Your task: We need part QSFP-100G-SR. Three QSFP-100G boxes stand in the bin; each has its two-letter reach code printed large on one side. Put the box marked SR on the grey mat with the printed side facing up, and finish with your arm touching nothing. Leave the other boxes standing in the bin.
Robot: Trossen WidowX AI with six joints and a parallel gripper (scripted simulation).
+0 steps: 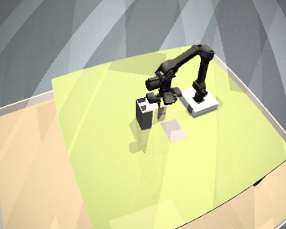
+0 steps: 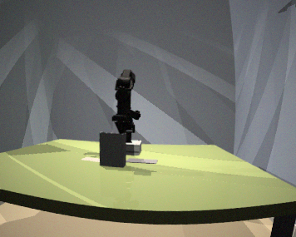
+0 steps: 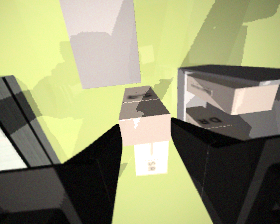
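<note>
Faceted grey walls rise behind a lime-green tabletop [image 1: 111, 177] [image 2: 177, 188] [image 3: 30, 40], where the black claw [image 1: 164, 100] [image 2: 125, 127] [image 3: 144, 125], partly open, grips a pale carton [image 1: 162, 112] [image 3: 145, 130] outside the dark bin [image 1: 144, 119] [image 2: 112, 150] [image 3: 220, 73]. The held carton, presumably the SR one, is beside the bin and not yet on the grey mat [image 1: 173, 130] [image 2: 143, 161] [image 3: 102, 45]. A weak or off-centre pinch could let it twist or slip during the turn; a low swing could clip the bin and topple the cartons inside. Releasing it upright, or rolled the wrong way, could leave the print facing sideways or down. "SR" appears on a white panel [image 3: 152, 157] below the carton's end in the wrist view; whether the panel belongs to it is unclear. What looks like "DR" marks one binned carton [image 3: 220, 123]; the other's lettering [image 3: 254, 98] is unreadable, and no brand is legible.
</note>
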